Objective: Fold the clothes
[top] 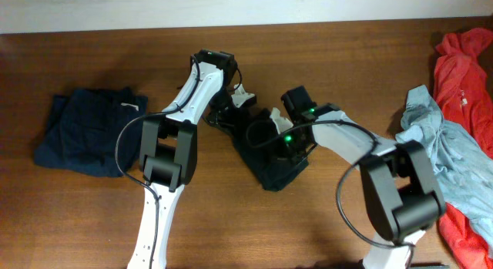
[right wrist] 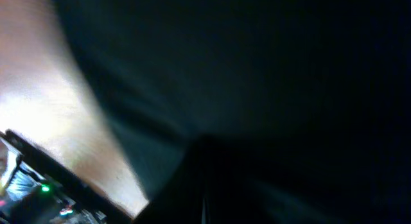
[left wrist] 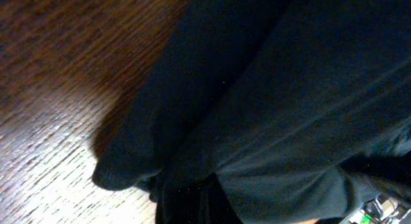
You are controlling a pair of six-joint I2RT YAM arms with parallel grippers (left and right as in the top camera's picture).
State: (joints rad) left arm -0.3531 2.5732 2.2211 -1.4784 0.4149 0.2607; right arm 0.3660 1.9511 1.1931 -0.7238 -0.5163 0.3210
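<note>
Wooden table (top: 92, 53) fills the overhead view, with the clothes sorted into three zones. At far left lies a dark navy garment (top: 85, 134), compact and squared, its white label (top: 127, 105) facing up; this reads as a finished fold set aside. At right, a red-orange garment (top: 462, 68) and a pale grey-blue garment (top: 435, 134) lie crumpled and overlapping, apparently awaiting their turn. In the centre lies the black shirt (top: 273, 173), bunched. The left gripper (top: 227, 113) is at its left end and the right gripper (top: 266, 134) over its middle, close together, probably to work one hem with both arms.

Left wrist view: dark cloth covers most of the frame, creases converging toward the near edge, bare wood to the left. The jaws are closed; pinched cloth cannot be confirmed.

Right wrist view: near-black cloth pressed against the lens, a strip of wood at left. These jaws are likewise closed, contents not discernible
</note>
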